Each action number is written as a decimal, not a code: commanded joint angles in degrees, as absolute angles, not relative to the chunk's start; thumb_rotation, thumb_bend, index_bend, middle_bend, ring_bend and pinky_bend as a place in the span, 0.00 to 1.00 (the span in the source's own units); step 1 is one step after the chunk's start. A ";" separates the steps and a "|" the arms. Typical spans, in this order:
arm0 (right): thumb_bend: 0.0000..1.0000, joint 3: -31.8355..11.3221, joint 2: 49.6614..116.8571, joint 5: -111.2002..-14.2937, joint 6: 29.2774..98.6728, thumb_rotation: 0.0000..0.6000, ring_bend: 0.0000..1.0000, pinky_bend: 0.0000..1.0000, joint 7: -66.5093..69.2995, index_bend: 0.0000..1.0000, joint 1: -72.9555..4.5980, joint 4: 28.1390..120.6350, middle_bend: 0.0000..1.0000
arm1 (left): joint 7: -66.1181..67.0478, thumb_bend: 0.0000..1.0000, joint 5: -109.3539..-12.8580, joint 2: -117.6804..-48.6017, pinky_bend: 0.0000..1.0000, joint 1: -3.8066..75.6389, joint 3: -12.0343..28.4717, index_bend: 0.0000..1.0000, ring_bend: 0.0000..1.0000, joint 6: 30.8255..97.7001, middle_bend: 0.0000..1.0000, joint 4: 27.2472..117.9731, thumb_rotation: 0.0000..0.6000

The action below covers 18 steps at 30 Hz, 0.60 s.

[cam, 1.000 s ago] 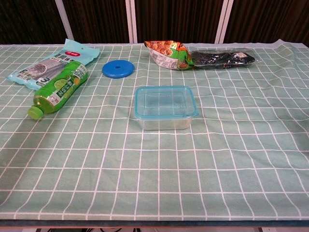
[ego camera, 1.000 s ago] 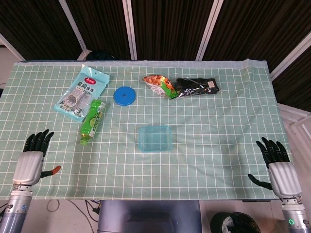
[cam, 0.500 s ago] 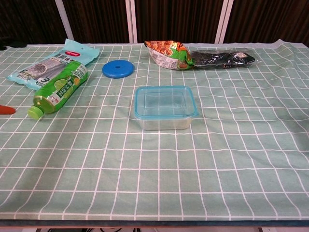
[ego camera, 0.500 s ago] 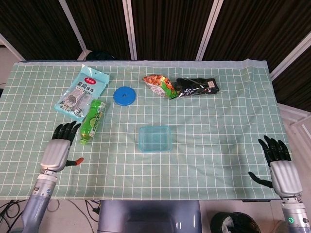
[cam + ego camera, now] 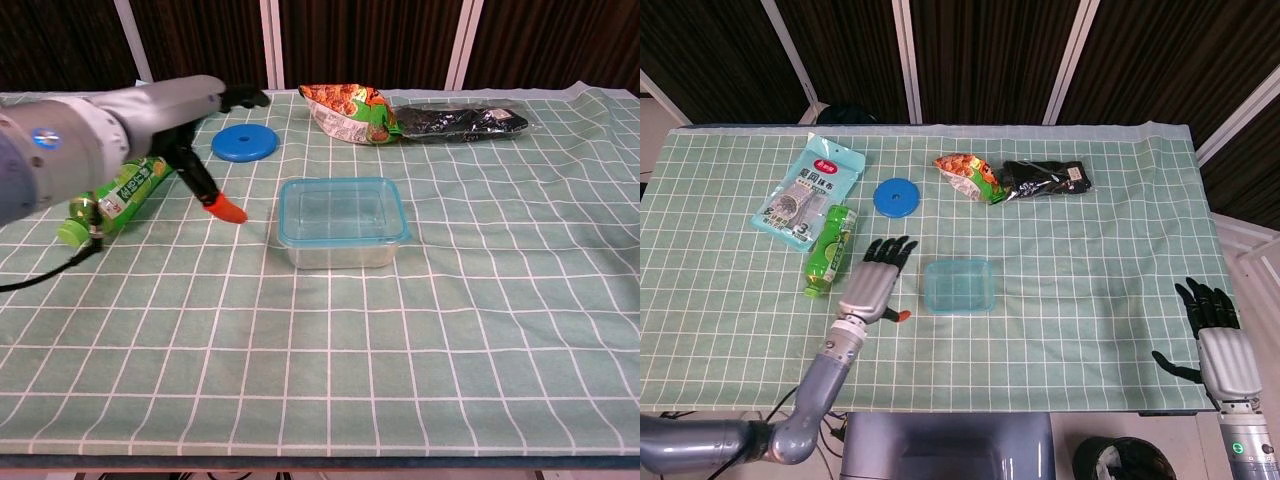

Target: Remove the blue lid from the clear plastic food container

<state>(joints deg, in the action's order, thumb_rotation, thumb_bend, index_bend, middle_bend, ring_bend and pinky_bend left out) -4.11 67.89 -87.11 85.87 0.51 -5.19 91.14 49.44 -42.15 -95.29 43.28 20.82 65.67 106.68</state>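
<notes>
left hand hovers open beside rectangular clear container, blue-rimmed lid on.

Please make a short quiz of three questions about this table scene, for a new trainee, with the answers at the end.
1. True or false: the left hand holds the blue lid.
2. Which thing lies nearest the left hand on its outer side? A) green bottle B) black packet C) blue disc
3. Fill in: the lid sits ___ the clear container.

Key: 1. False, it is open beside the container. 2. A. 3. on.
</notes>
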 commanded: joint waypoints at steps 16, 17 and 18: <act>0.27 -4.38 67.64 -85.81 84.87 1.00 0.00 0.00 1.06 0.00 -5.30 92.28 0.00 | 54.17 0.00 -32.07 -110.70 0.00 57.29 22.96 0.00 0.00 61.60 0.00 86.77 1.00; 0.27 -4.38 67.64 -85.77 84.85 1.00 0.00 0.00 1.11 0.00 -5.29 92.34 0.00 | 53.95 0.00 -32.15 -111.11 0.00 57.84 23.19 0.00 0.00 61.27 0.00 85.55 1.00; 0.27 -4.38 67.62 -85.69 84.80 1.00 0.00 0.00 1.17 0.00 -5.28 92.40 0.00 | 53.67 0.00 -32.34 -111.42 0.00 58.34 23.42 0.00 0.00 60.97 0.00 84.37 1.00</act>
